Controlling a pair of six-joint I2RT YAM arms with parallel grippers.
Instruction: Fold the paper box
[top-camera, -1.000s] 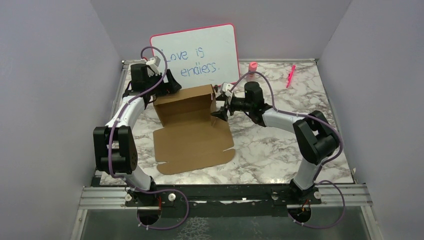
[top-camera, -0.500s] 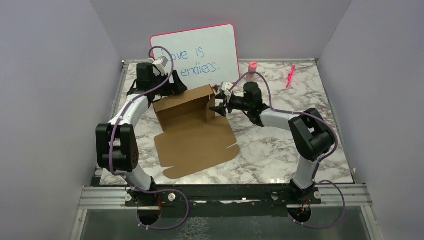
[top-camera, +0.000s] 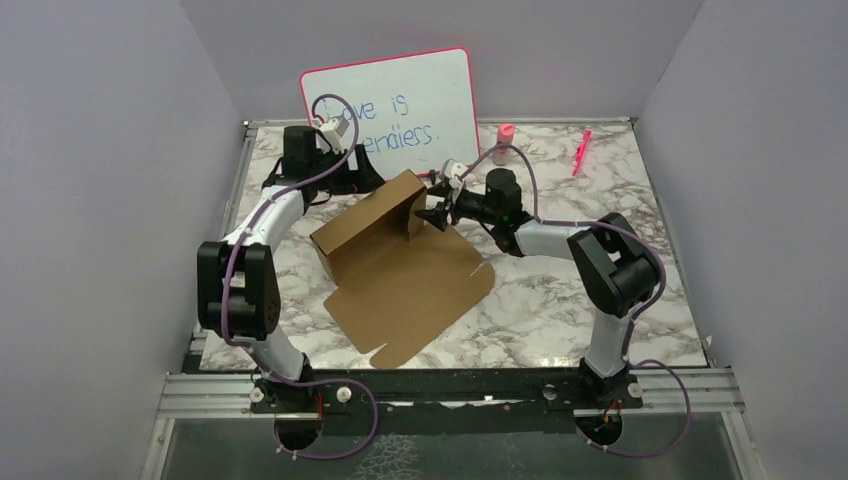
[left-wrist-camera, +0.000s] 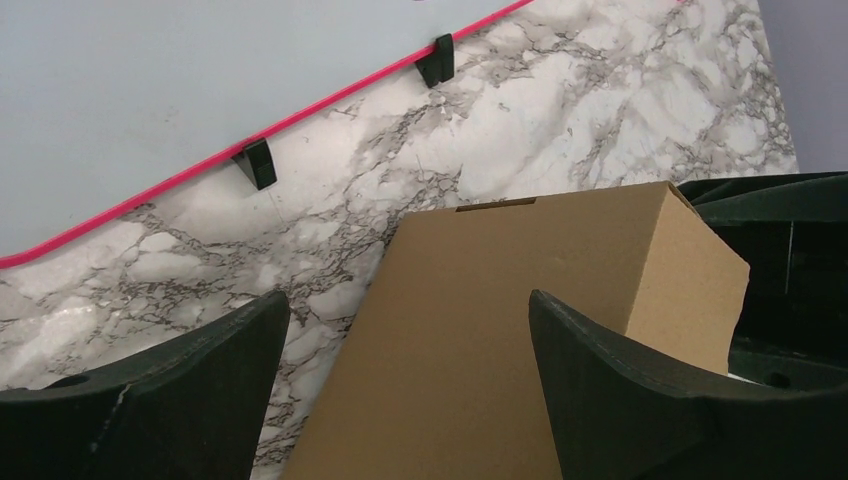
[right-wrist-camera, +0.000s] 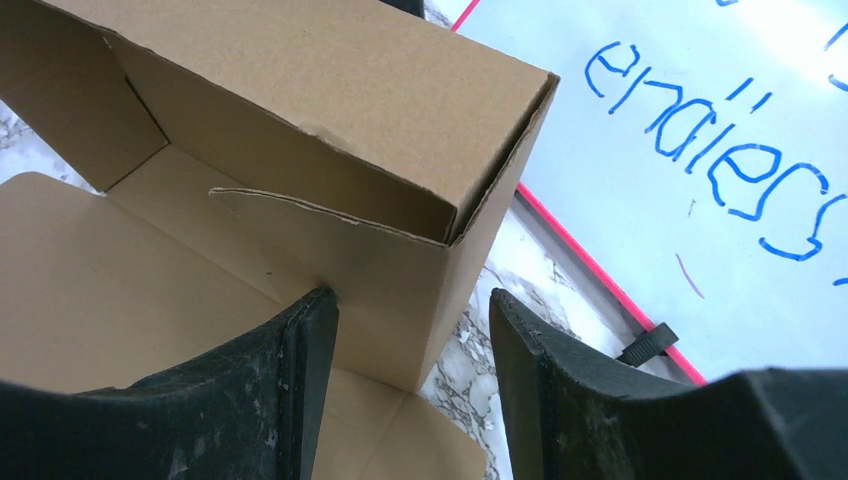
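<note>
Table (top-camera: 600, 300): box (top-camera: 400, 270) at centre, far walls up, near flap flat. Left arm (top-camera: 262, 222) stretched to far side. Left gripper (left-wrist-camera: 408, 312) released, spread wide behind back wall. Right arm (top-camera: 545, 238) low. Right gripper (right-wrist-camera: 410, 300) straddles right wall, grasp unclear. Straddle visible only in right wrist view.

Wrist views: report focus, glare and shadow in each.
Left wrist: box and marble table sharp, evenly lit; the dark fingers at the bottom show little detail. Right wrist: box edge and whiteboard writing crisp, glare at the board's upper right; fingers dark, their scuffs readable; soft shade inside the box.
</note>
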